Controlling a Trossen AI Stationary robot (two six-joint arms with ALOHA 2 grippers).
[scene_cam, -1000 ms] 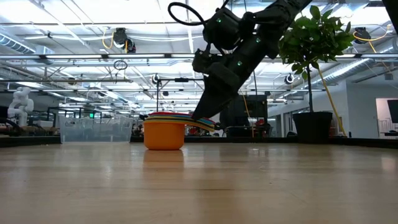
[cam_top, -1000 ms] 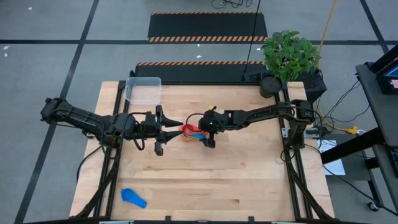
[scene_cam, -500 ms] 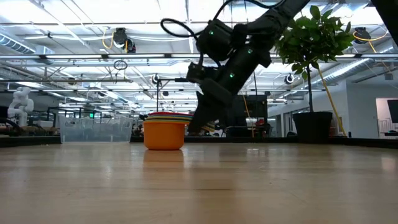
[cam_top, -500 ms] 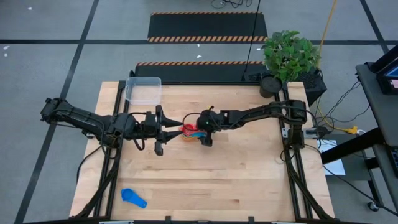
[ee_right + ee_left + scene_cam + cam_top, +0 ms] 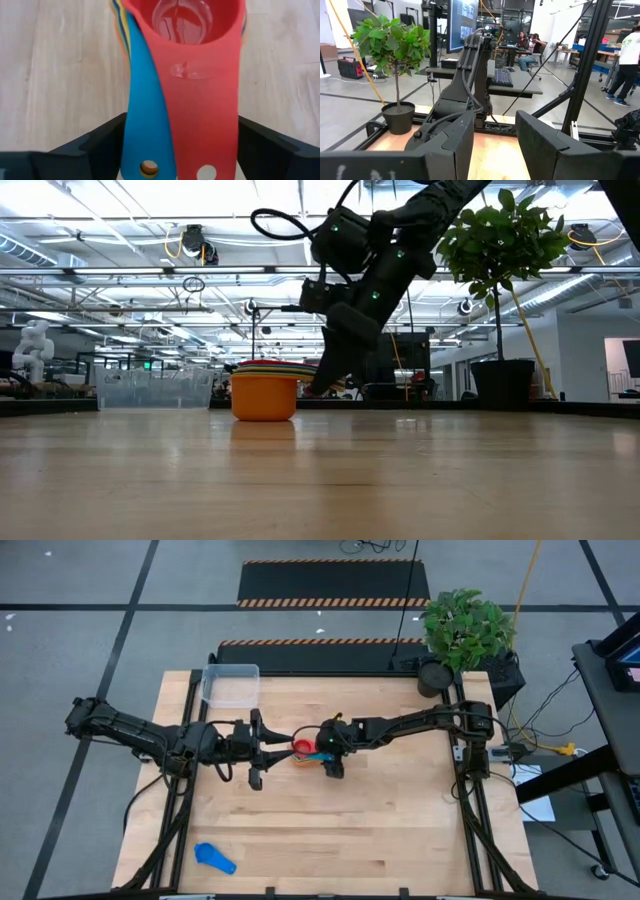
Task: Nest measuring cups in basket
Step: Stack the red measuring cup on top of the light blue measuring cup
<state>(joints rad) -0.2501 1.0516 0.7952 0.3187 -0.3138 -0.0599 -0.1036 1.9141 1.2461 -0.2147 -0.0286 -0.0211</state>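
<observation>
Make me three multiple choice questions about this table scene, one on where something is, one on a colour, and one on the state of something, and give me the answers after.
1. Where is the basket?
A. At the table's far left corner
B. At the table's middle
C. At the near right corner

2. What colour is the top cup of the nested stack?
A. Yellow
B. Red
C. Navy

3. What is the state of the lone blue cup?
A. Inside the basket
B. Held by the left gripper
C. Lying by itself near the table's front edge

Answers: 1 A, the high view shows the clear tub at that corner. 2 B, the right wrist view looks into a red cup, with a blue handle just beneath it. 3 C, it lies apart from the stack and from both the left gripper and the right gripper, which meet at the stack mid-table.
</observation>
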